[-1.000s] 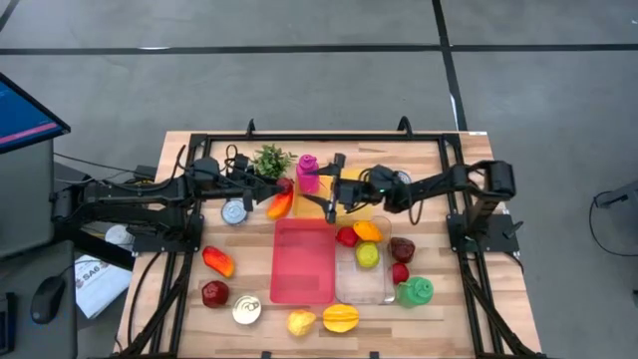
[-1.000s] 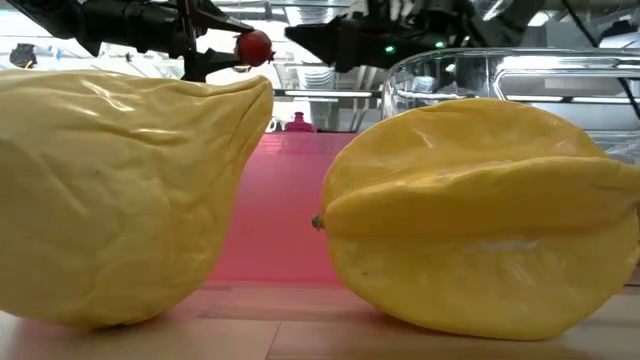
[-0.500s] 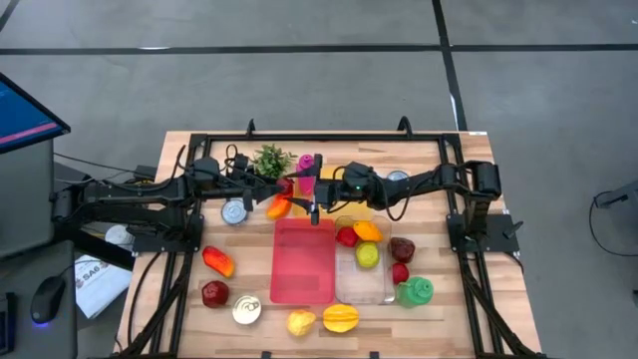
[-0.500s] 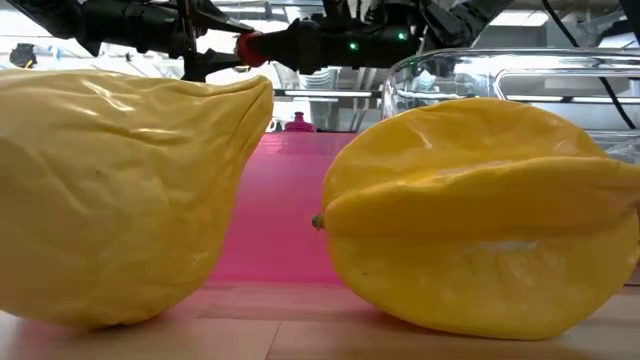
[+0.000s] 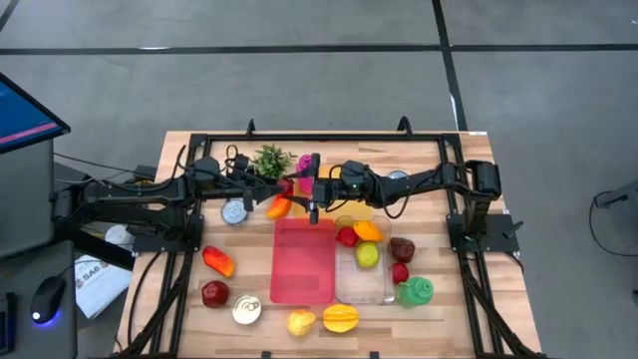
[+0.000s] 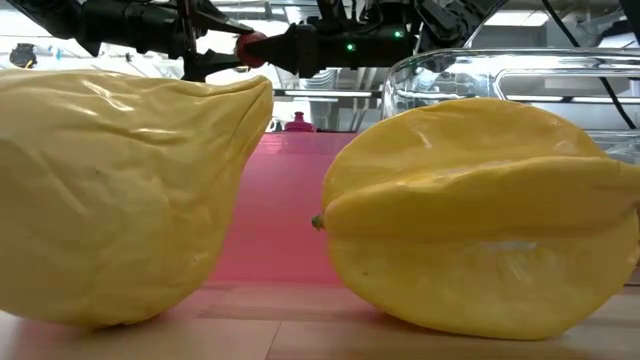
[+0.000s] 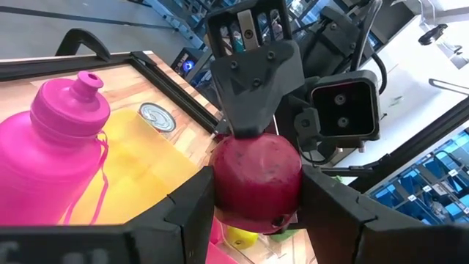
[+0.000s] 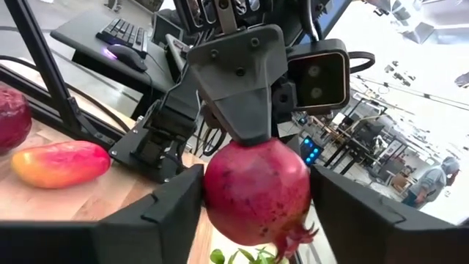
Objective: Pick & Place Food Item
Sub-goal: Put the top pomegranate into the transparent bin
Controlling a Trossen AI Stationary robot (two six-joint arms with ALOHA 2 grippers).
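Pomegranate [image 7: 256,176] is hanging in the air above the bench's [image 5: 469,309] far middle, where we are pinching it in both the left tool [image 7: 253,198] and the right tool [image 8: 253,202], each part open around it. Handover is underway; placing is still pending.

The high view looks straight down on the whole wooden table [image 5: 179,249] from well above, while the low view sits at table-top height, so close to a yellow starfruit [image 6: 480,215] and a yellow pear-like fruit [image 6: 120,190] that they fill it. Each wrist view looks forward between its own dark fingers [image 7: 190,209] at close range. Both share the same pomegranate [image 7: 256,180] and face the opposite arm's camera [image 8: 319,73].
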